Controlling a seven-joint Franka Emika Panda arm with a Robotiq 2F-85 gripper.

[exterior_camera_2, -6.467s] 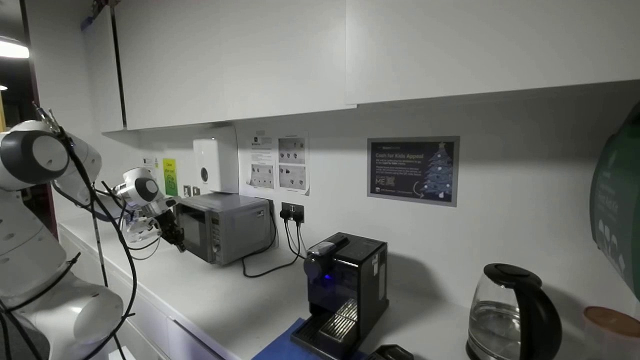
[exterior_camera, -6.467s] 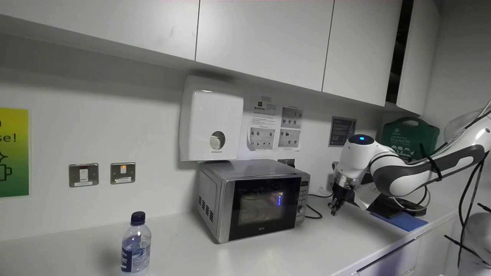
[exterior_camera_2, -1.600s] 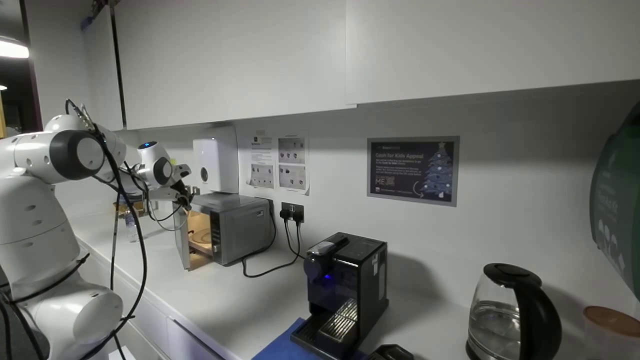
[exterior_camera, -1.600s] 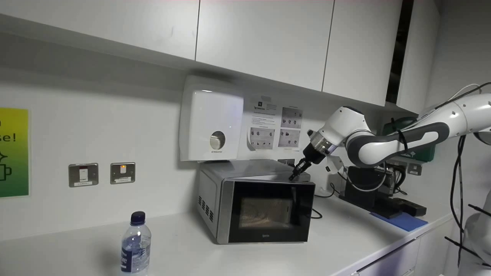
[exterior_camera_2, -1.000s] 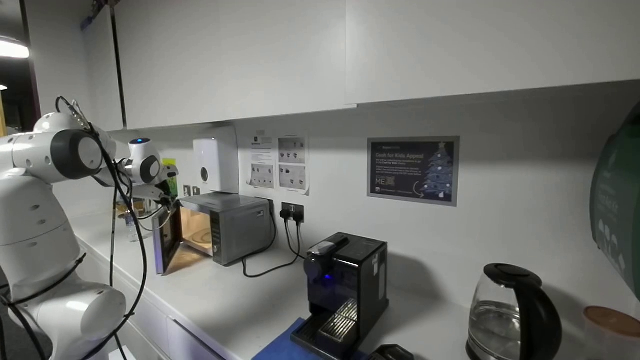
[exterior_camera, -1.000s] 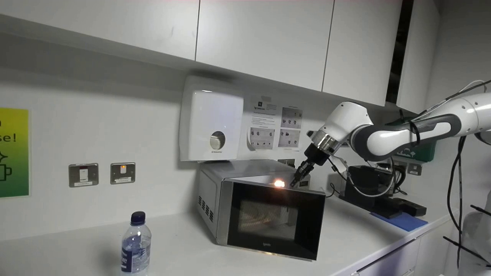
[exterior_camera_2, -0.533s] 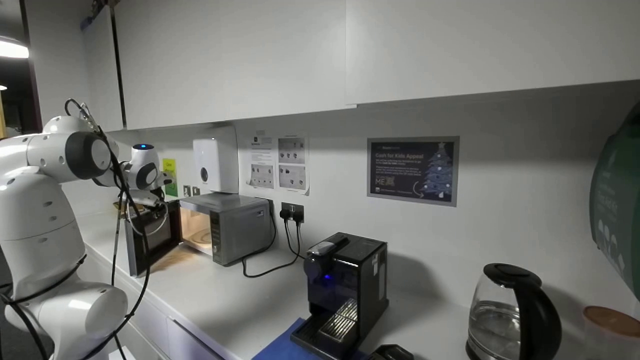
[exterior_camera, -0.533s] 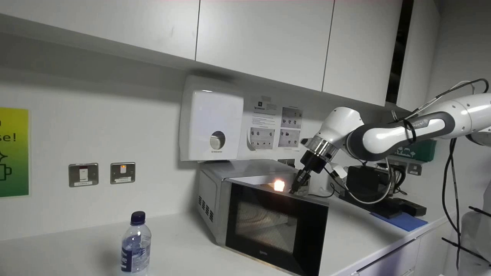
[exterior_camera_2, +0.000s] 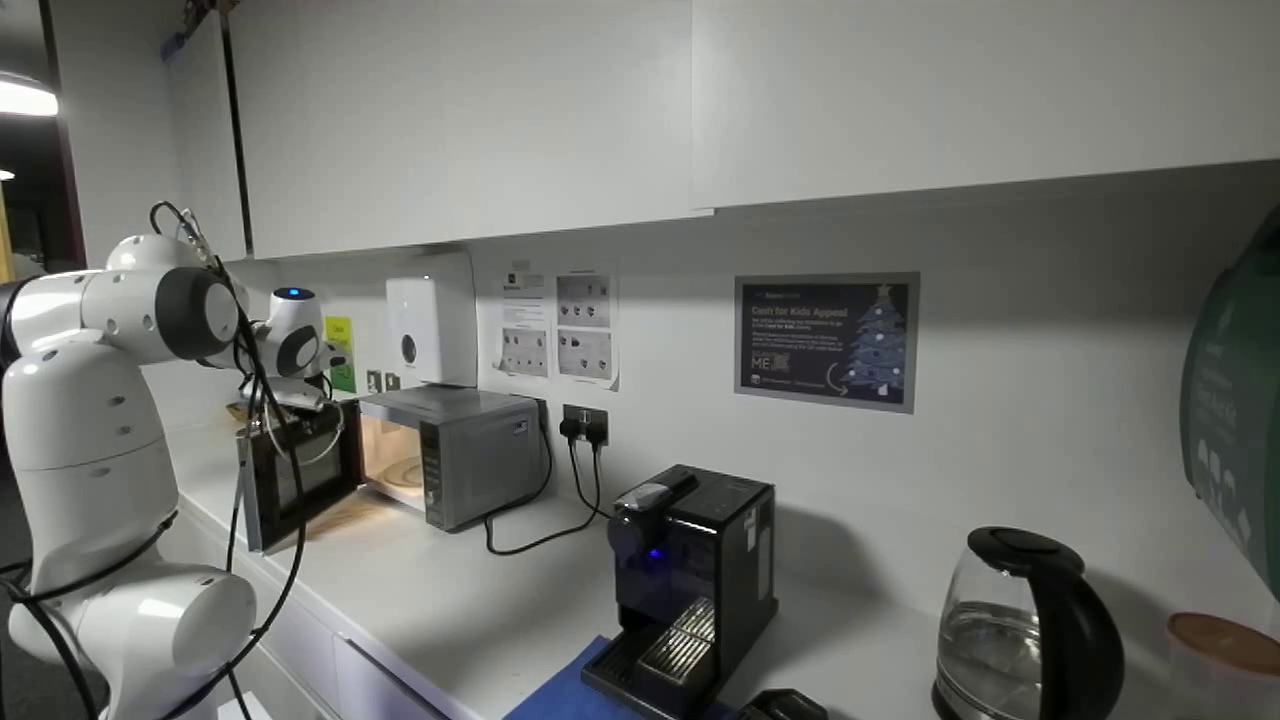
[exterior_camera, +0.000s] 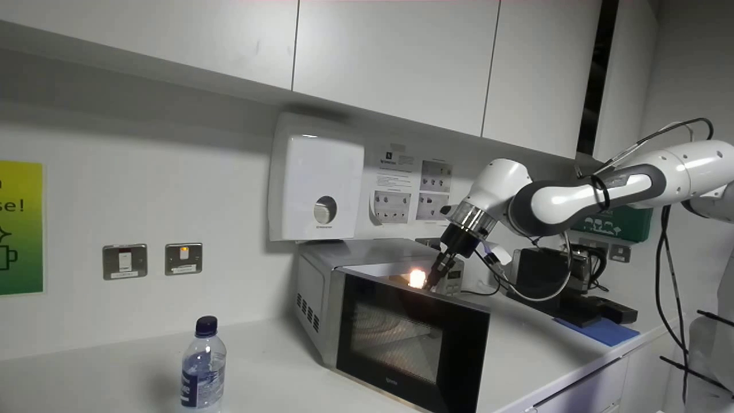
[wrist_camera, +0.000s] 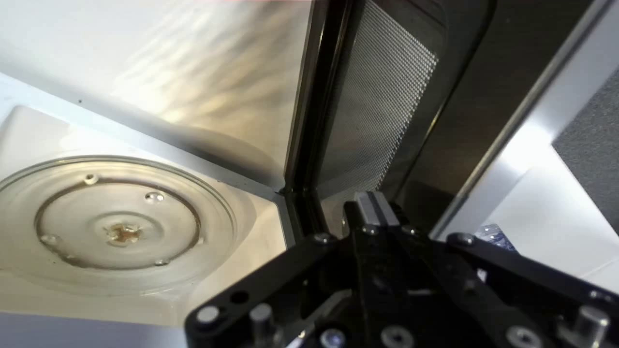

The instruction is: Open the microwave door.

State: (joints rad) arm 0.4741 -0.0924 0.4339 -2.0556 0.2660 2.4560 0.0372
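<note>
- Microwave door (exterior_camera: 395, 338): wide open, hinged at left of microwave (exterior_camera: 367, 250), free edge toward near right in an exterior view.
- Pincer (wrist_camera: 377, 209): fingertips together, nothing held; just beside inner face of door, cannot tell whether touching.
- Inside microwave: round glass turntable (wrist_camera: 113, 203).
- On counter (exterior_camera: 275, 378), left of microwave: blue-capped bottle (exterior_camera: 203, 367), upright.

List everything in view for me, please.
Counter: one, white, along wall
Microwave: one, silver, counter
Microwave door: one, black, open, microwave's front
Turntable: one, clear, inside microwave
Bottle: one, clear, counter
Coffee machine: one, black, counter
Mat: one, blue, counter
Kettle: one, transparent, counter
Tub: one, brown lid, beside kettle
Case: one, green, by wall
Wall box: one, white, above microwave
Posters: several, mixed, wall
Switches: several, grey, wall
Cupboards: several, white, above counter
Robot arm: one, mostly white, over counter
Pincer: one, black, door's inner side
</note>
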